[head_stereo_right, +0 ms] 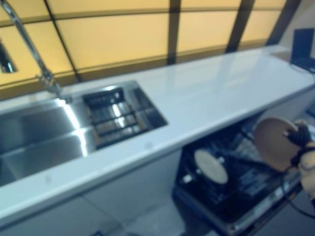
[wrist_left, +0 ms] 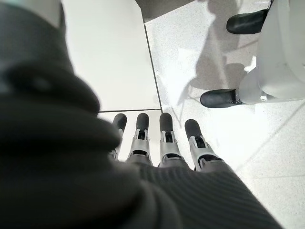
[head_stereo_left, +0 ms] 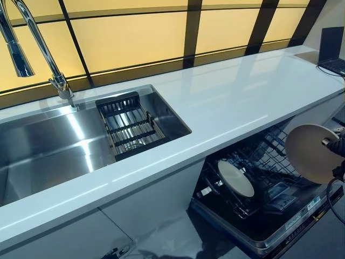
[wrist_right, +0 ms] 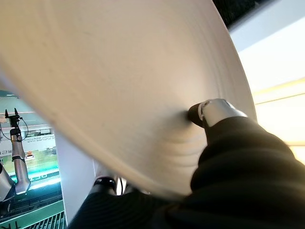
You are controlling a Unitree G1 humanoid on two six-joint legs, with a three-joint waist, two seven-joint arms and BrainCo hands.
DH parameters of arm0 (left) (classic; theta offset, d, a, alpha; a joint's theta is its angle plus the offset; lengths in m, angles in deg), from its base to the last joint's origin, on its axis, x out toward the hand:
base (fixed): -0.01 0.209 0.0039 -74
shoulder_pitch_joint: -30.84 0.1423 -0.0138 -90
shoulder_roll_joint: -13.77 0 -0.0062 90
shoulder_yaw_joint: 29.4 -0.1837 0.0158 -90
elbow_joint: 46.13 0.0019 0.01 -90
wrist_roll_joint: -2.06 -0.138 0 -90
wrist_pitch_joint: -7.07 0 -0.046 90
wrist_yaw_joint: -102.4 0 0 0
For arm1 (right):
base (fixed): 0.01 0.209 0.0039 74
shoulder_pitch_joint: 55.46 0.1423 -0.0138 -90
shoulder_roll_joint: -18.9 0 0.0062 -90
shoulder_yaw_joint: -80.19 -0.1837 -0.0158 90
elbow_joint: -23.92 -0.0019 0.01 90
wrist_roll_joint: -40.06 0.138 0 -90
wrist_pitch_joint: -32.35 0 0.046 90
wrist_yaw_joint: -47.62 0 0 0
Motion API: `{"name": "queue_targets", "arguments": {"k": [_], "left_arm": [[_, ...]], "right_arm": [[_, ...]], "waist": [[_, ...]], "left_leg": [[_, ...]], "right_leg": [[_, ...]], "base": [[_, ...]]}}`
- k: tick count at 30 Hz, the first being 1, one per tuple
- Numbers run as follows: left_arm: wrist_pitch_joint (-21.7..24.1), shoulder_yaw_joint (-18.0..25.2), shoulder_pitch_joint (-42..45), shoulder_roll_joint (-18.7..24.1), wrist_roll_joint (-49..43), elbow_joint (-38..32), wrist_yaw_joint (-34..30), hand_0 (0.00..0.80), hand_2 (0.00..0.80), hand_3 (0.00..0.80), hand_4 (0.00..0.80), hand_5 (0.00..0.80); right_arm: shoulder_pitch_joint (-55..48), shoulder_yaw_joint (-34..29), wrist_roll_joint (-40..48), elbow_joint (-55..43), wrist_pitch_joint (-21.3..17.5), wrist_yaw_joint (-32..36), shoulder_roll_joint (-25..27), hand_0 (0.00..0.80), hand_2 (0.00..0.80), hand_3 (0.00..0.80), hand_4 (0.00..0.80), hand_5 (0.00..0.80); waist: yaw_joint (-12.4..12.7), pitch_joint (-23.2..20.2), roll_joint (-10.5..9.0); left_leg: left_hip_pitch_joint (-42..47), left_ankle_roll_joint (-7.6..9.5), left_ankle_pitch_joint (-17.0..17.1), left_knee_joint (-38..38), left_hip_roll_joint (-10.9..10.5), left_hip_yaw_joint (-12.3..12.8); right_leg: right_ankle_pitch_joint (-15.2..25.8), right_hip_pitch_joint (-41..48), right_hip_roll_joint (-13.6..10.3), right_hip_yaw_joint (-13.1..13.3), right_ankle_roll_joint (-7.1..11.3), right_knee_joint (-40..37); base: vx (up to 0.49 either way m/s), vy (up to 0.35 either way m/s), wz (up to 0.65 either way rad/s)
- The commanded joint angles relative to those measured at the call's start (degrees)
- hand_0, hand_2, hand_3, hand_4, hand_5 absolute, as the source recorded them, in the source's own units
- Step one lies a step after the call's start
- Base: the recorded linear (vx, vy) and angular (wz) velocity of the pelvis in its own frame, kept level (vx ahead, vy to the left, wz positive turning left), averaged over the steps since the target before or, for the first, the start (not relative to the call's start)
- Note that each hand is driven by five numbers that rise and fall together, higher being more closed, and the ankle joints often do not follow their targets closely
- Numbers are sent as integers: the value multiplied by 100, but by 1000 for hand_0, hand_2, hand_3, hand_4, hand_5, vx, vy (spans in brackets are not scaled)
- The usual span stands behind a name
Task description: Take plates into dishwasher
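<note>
My right hand [head_stereo_left: 337, 148] pinches a beige plate [head_stereo_left: 311, 152] and holds it on edge above the open dishwasher's pulled-out lower rack [head_stereo_left: 269, 162]. In the right wrist view that plate [wrist_right: 119, 81] fills most of the picture, with my thumb [wrist_right: 212, 112] pressed on its face. A second beige plate [head_stereo_left: 235, 178] stands in the rack's left part. My left hand [wrist_left: 157, 143] hangs low over the floor with straight fingers, holding nothing; its fingertips show at the bottom edge of the left eye view.
A white countertop [head_stereo_left: 226, 102] runs above the dishwasher. At the left lies a steel sink [head_stereo_left: 48, 151] with a black drying rack [head_stereo_left: 126, 127] and a tall faucet [head_stereo_left: 40, 48]. A laptop [head_stereo_left: 331, 51] rests at the counter's far right end.
</note>
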Motion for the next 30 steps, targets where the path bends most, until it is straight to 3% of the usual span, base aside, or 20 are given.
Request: {"name": "queue_targets", "arguments": {"k": [1, 10, 19, 30], "left_arm": [[65, -67, -178, 70, -109, -5, 22, 0, 0, 0, 0, 0], [2, -220, -354, 99, 188, -345, 53, 0, 0, 0, 0, 0], [-46, -436, -453, -59, 381, -535, 83, 0, 0, 0, 0, 0], [-21, -532, -514, -198, 394, -554, 109, 0, 0, 0, 0, 0]], "right_arm": [[611, 41, -309, 212, 137, -423, -20, 800, 800, 800, 800, 800], [1104, 431, -641, 326, 300, -822, 29, 800, 800, 800, 800, 800], [1221, 532, -1088, 137, 871, -1576, -36, 800, 800, 800, 800, 800], [1281, 576, -1246, -116, 1309, -2015, -389, 800, 800, 800, 800, 800]], "waist": [[230, 34, -6], [192, 411, 290], [131, 603, 570], [128, 609, 697]], "left_leg": [[218, 344, -743, 9, -312, -106], [-96, 302, -653, 9, -327, -156], [-202, 260, -605, 9, -357, -143], [-192, 244, -617, 9, -386, -140]], "right_leg": [[235, -375, 325, -258, 140, 16], [274, -690, 300, -240, 119, 16], [260, -807, 264, -266, 106, 16], [218, -797, 242, -291, 85, 16]], "base": [[-44, -37, 0], [-66, -22, 0], [-30, 3, -1], [0, 0, 0]]}}
